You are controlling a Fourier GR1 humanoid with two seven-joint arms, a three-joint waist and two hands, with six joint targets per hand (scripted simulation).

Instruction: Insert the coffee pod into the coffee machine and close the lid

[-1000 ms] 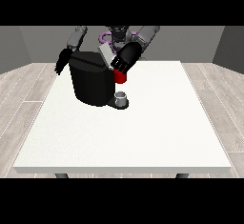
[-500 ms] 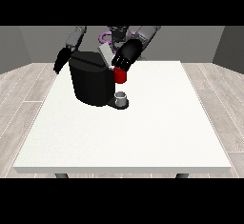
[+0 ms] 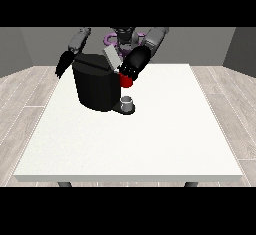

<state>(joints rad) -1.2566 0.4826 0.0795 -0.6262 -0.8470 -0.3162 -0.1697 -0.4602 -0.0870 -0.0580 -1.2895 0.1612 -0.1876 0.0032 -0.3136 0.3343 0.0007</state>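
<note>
We are looking first at the hand at the view's right (image 3: 131, 68), a matte black shape that is hovering at the upper front corner of the coffee machine (image 3: 98, 85). Its fingers are pointing down toward a red thing at the machine (image 3: 126, 81), which is showing as a small rounded, glossy patch just below them; whether they are touching it, and whether they are apart or together, we cannot tell. Just left of that hand, a pale grey flat lid (image 3: 112, 58) is standing tilted up from the top of the machine.

The hand at the view's left (image 3: 63, 64) is hanging beside the machine's far side, with thin dark fingers trailing downward and holding nothing, looking relaxed and straight.

The machine itself is a blocky, dull black body with rounded edges, sitting on the white table (image 3: 150, 144), whose surface is looking smooth and faintly speckled. At the machine's base, a small grey thing (image 3: 128, 101), round and cup-like, is resting on a dark drip tray; we cannot tell it for the coffee pod, and we are not seeing the pod plainly anywhere.
</note>
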